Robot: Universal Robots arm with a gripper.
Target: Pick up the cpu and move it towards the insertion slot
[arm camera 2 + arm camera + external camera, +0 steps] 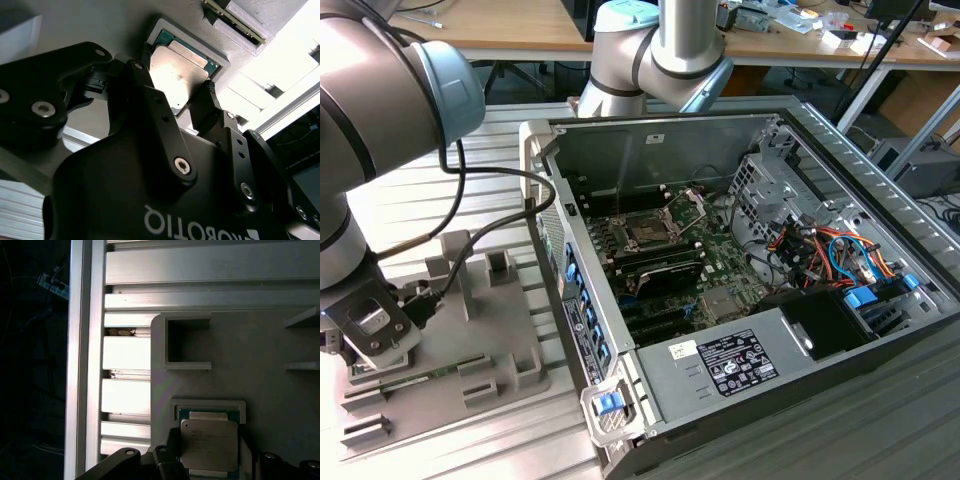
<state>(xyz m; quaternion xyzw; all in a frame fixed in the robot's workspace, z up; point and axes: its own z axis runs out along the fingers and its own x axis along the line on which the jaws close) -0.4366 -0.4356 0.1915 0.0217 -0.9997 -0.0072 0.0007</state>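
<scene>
Item 1, gripper [177, 82]: I read the jaws as narrow, set at the cpu's width, with a black fingertip [210, 97] against each of two opposite edges.

Item 2, the cpu [209, 442]: it lies flat between the jaws, silver lid facing up at both wrist cameras. It is near square, so I can name no long axis. It sits in a grey recessed nest [207, 403] on the fixture plate [500, 335].

Item 3, tabletop [210, 262]: ribbed aluminium, carrying the plate.

Item 4, the insertion slot [646, 232]: inside the open computer case [620, 150], well apart from the gripper, toward the exterior view's right.
</scene>
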